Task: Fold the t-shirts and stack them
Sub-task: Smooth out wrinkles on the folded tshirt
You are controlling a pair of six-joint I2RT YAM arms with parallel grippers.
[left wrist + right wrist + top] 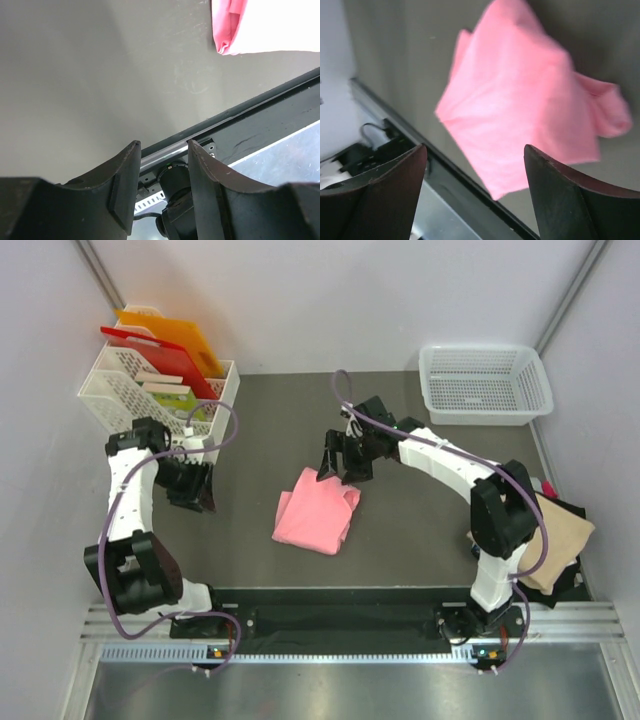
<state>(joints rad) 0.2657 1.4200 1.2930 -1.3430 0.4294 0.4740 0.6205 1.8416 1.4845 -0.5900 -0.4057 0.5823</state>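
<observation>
A salmon-pink t-shirt lies folded in the middle of the dark table, one sleeve bunched at its right corner. My right gripper hovers over the shirt's far edge with its jaws wide apart and nothing in them. In the right wrist view the pink shirt lies below the open gripper. My left gripper hangs at the left, well apart from the shirt, open and holding nothing. The left wrist view shows its fingers parted and a corner of the pink shirt. A tan t-shirt rests on dark ones at the right edge.
A white mesh basket stands at the back right. Another white basket at the back left holds red and orange boards and some books. A black rail runs along the near edge between the arm bases.
</observation>
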